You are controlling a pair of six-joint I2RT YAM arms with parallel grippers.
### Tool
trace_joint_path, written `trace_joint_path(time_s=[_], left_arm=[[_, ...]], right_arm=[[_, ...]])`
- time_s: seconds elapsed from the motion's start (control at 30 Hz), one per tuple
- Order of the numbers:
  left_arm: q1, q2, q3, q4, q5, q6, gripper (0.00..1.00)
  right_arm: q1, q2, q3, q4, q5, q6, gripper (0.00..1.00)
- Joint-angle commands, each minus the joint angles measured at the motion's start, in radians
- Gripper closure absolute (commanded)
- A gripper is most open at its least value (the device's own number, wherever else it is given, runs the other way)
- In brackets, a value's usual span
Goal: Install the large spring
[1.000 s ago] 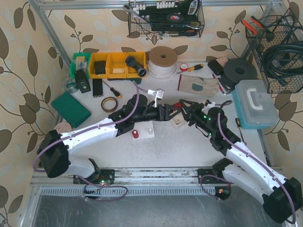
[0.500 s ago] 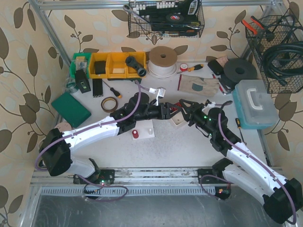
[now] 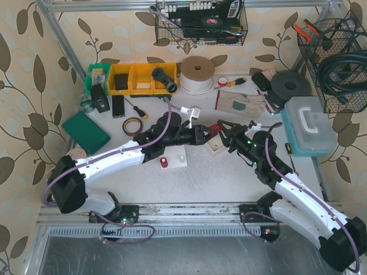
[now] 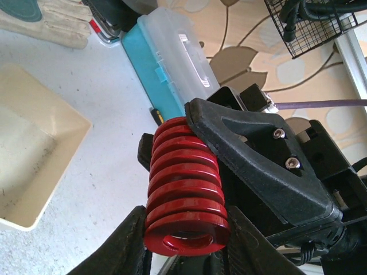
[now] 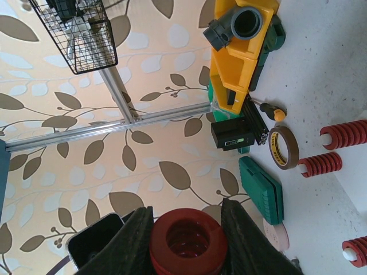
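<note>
Seen from above: a meeting of left tool point(image 3: 205, 134) and right tool point(image 3: 225, 133), tip to tip over the table point(image 3: 229, 177), with the large spring point(image 3: 214, 129), red, lying level between them and pinched by right tool. Just below right tool's tips, a cream tray point(image 3: 218, 146); below and to the left of left tool, a white plate point(image 3: 174, 162) bearing a small red spring point(image 3: 164, 162) and a bare peg point(image 3: 182, 157). Through the left wrist camera: left tool point(image 4: 184, 243) part open around the near coils of the large spring point(image 4: 183, 177), one finger on each side, with a black finger point(image 4: 258, 166) of right tool pressed along the far flank of the same coils. Beyond the fingers and off to the left, the cream tray point(image 4: 34, 154) on the table; further out, a clear-lidded blue case point(image 4: 166, 63). Through the right wrist camera: right tool point(image 5: 188, 229) clamped around the large spring point(image 5: 188, 240), seen end-on between its two fingers. Far past the tips, yellow bins point(image 5: 243, 51), a tape roll point(image 5: 284, 148), a green case point(image 5: 261, 189), and a black box point(image 5: 232, 136) with a pale label too small to read.
</note>
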Motion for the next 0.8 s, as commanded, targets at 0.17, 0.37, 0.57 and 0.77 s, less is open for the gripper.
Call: trace_joint_path(time_s=[0.17,0.37,0.57,0.77], left_arm=[[-0.009,0.001,0.064,-0.009,-0.032,0.019,0.55],[-0.006,0.005,0.089,-0.040,-0.047,0.025,0.54],[-0.003,0.017,0.094,-0.035,-0.035,0.020,0.58],[-0.003,0.023,0.094,-0.030,-0.037,0.014,0.60]], right_arm=[[0.006,-0.007,0.011,0.028,0.005,0.003,1.00],[0.007,-0.005,0.014,0.029,0.006,0.004,1.00],[0.007,-0.002,0.019,0.029,0.005,0.003,1.00],[0.008,-0.004,0.019,0.031,0.004,-0.005,1.00]])
